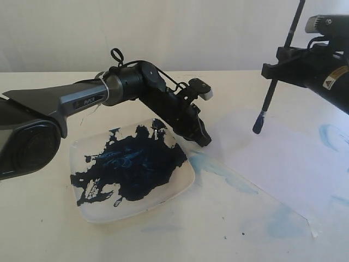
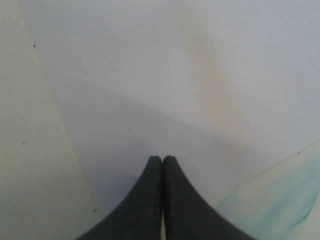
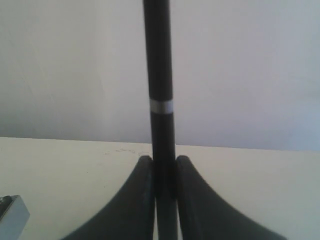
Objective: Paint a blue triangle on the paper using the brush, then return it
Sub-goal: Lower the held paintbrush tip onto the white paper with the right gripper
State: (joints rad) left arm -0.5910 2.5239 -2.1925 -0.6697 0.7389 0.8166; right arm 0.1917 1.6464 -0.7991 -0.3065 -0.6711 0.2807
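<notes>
My right gripper (image 1: 277,68) is shut on the brush (image 1: 267,101), holding it nearly upright in the air. Its blue-stained tip (image 1: 258,125) hangs above the paper (image 1: 272,158), apart from it. In the right wrist view the black brush (image 3: 161,75) with its silver band (image 3: 161,106) runs between the fingers of the right gripper (image 3: 164,161). My left gripper (image 1: 204,140) is shut and empty, tips down at the paper's corner beside the plate. In the left wrist view the left gripper (image 2: 162,159) sits over the paper (image 2: 175,75). No dark-blue triangle shows on the paper.
A square white plate (image 1: 182,185) smeared with dark-blue paint lies left of the paper under the left arm. Pale light-blue smears (image 1: 218,166) mark the table beside the paper corner, and another smear (image 1: 330,136) is on the right side.
</notes>
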